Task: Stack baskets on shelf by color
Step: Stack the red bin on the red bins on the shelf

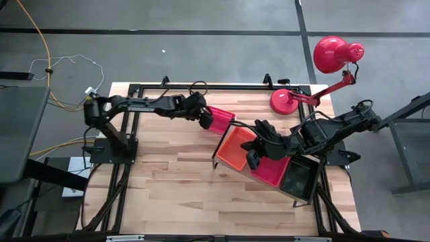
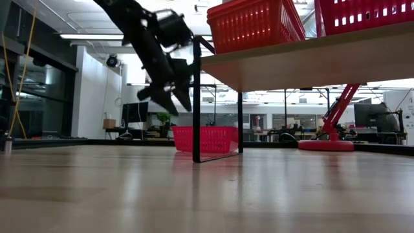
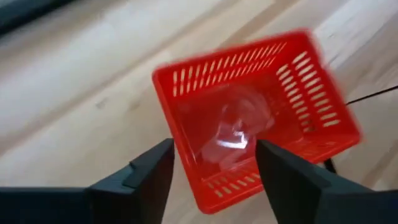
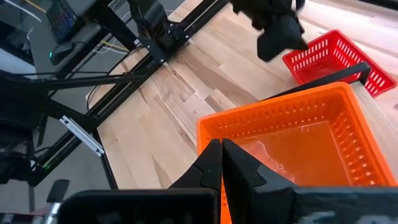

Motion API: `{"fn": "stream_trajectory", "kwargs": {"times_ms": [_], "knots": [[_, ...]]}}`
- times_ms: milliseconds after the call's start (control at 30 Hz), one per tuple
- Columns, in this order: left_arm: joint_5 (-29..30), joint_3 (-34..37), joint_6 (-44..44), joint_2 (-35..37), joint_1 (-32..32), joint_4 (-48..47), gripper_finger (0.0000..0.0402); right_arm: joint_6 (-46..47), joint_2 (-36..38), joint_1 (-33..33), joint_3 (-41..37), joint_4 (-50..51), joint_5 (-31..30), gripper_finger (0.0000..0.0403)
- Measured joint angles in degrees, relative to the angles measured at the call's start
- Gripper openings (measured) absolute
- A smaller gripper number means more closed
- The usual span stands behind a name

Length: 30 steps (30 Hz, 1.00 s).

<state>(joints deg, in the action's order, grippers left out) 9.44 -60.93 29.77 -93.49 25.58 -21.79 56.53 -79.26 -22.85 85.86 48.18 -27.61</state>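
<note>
My left gripper [image 3: 214, 168] hovers with its fingers spread wide and holding nothing; a red basket [image 3: 252, 115] sits on the tabletop [image 1: 168, 175] directly below and a little ahead of them, apart from them, its long axis oblique to the gap between the fingers. My right gripper [image 4: 221, 165], fingers pressed together and empty, is over the orange basket [image 4: 298, 143] on the shelf [image 2: 310, 61]. I judge the left arm is nearer the red basket.

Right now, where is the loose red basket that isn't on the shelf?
In the high view the red basket sits on the tabletop behind the shelf's left end, directly below the open left claw, beside the orange basket.
</note>
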Motion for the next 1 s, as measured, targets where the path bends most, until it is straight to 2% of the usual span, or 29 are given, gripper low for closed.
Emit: {"fn": "stream_trajectory", "kwargs": {"times_ms": [133,433,533,700,733,1000], "knots": [[-1.03,0.0,1.59,-4.2,0.87,0.96,0.0228,0.26,0.0,0.0,0.0,0.01,-0.9,0.0],[-1.58,0.0,1.06,-9.01,1.03,1.01,0.0222,1.52,0.0,-0.01,0.0,0.01,-2.28,0.0],[-0.97,0.0,0.04,-8.99,1.03,-0.97,0.018,1.53,0.0,0.0,0.0,0.01,-2.3,0.0],[6.23,0.0,-3.81,-5.28,1.19,-7.02,0.0033,1.51,0.0,-0.01,0.0,0.01,-4.21,0.0],[7.46,0.0,-4.85,-4.09,1.25,-7.47,0.0018,1.51,0.0,-0.02,0.0,0.01,-4.73,0.0],[14.44,0.0,-7.5,11.89,3.44,-8.85,0.0005,1.43,0.0,0.0,0.0,0.01,-5.34,0.0]]}}
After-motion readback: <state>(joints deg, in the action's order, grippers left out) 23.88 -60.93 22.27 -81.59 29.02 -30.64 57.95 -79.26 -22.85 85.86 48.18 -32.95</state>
